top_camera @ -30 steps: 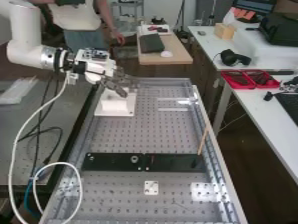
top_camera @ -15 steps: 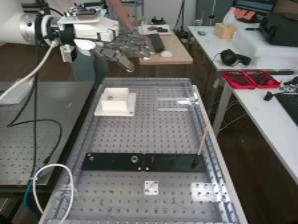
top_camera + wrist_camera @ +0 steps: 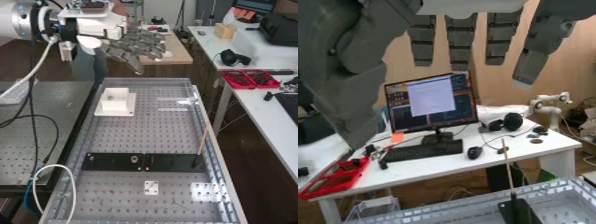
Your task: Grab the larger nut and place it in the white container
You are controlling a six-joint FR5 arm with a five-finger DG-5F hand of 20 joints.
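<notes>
Worktop: perforated metal
White container: upright, larger nut inside
Black bar: smaller nut, bearing, standing apart
Hand: raised near worktop's far end, fingers straight, spread, empty

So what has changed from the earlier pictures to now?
The hand has moved up and away from over the white container, fingers open. The container's inside, hidden at first, shows what is likely the larger nut; when it was let go I cannot tell. The container, black bar and bearing stayed put.
</notes>
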